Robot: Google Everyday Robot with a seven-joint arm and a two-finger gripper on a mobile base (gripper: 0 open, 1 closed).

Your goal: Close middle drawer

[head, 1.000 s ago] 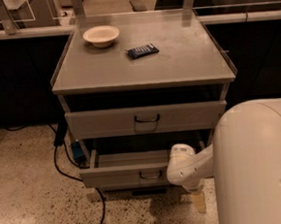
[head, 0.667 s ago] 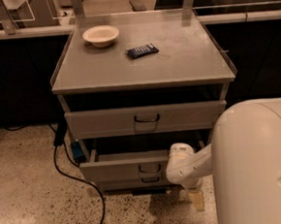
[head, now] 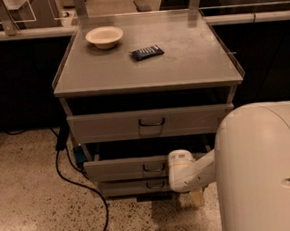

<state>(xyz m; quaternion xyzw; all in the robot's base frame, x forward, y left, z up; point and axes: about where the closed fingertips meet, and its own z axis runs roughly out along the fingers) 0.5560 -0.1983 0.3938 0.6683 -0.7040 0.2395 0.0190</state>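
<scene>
Three drawers fill the cabinet point(head: 181, 64). The middle drawer point(head: 121, 168) stands part-way out beneath the top drawer point(head: 106, 126). Judged rigid metal on slides, fairly heavy; a flat push on the front panel beside the handle point(head: 153, 167) should serve. The gripper point(head: 196, 197) hangs low beside the drawer's right end, under the arm point(head: 180, 165). Whether released or clenched cannot be told.

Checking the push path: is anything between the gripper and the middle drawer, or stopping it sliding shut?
Nothing visible does. The gripper is at the shallow grey metal middle drawer's front panel, right of its small dark handle. The drawer's inside is too dark to check.
</scene>
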